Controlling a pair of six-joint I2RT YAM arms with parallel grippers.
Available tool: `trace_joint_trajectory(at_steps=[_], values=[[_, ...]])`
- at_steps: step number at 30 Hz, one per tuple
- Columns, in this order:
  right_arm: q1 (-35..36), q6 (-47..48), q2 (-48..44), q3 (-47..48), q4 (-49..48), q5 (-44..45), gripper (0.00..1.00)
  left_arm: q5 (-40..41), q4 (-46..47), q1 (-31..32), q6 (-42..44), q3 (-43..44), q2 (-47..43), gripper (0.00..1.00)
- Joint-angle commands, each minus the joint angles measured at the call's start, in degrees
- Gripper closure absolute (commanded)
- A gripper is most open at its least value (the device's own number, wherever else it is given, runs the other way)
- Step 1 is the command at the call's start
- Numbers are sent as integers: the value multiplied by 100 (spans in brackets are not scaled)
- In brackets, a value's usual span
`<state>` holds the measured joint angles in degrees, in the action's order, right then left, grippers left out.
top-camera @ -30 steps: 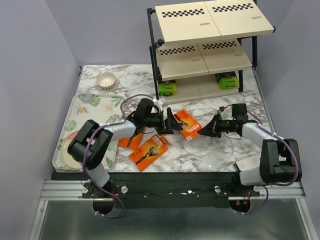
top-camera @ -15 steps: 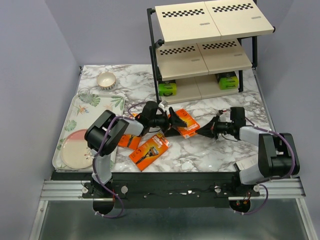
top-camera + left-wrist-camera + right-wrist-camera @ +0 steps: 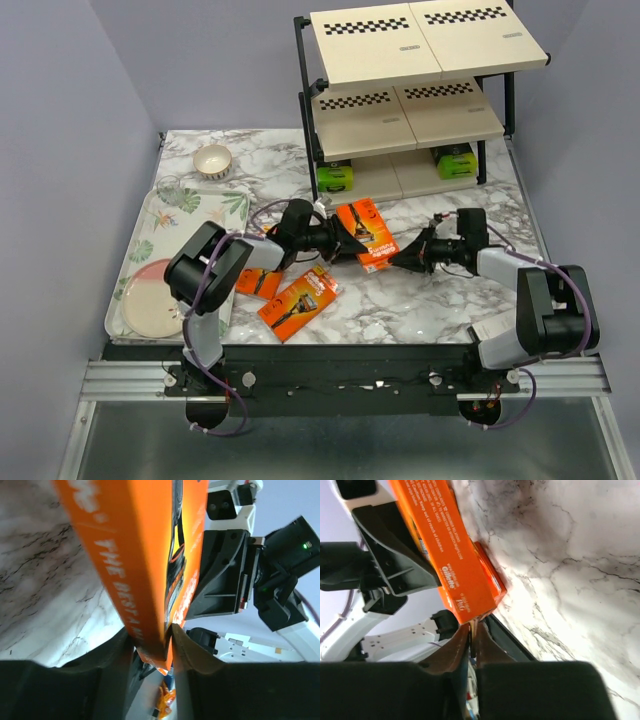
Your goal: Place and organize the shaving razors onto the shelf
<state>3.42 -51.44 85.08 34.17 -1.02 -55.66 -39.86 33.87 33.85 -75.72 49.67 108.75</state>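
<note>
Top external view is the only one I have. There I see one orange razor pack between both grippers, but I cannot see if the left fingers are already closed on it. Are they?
Observer: Yes. In the left wrist view the orange pack stands edge-on in the left gripper, and both fingers press against its faces.
Operator: And the right gripper, does it pinch the pack too?
Observer: The right wrist view shows its fingers almost together, with only a thin slit between them. The pack's lower corner sits right at their tips. Whether it is pinched, I cannot tell.
</note>
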Motion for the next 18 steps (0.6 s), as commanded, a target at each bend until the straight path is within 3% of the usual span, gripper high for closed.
trace_joint_trajectory(at_steps=[1,4,8,13,18], values=[[97,1265,-324,756,1457,2,68,-206,612,-53,567,-98,-512,61],[97,2250,-544,1335,2470,-24,56,-444,630,-176,961,-238,-819,64],[97,2499,-677,1688,2747,-243,45,-610,253,-369,1516,-309,-1451,64],[97,2217,-720,2101,2572,-665,42,-1216,-38,-826,1719,-81,-1778,65],[97,2357,-677,2646,2501,-841,42,-1613,-30,-994,1596,620,-1524,65]])
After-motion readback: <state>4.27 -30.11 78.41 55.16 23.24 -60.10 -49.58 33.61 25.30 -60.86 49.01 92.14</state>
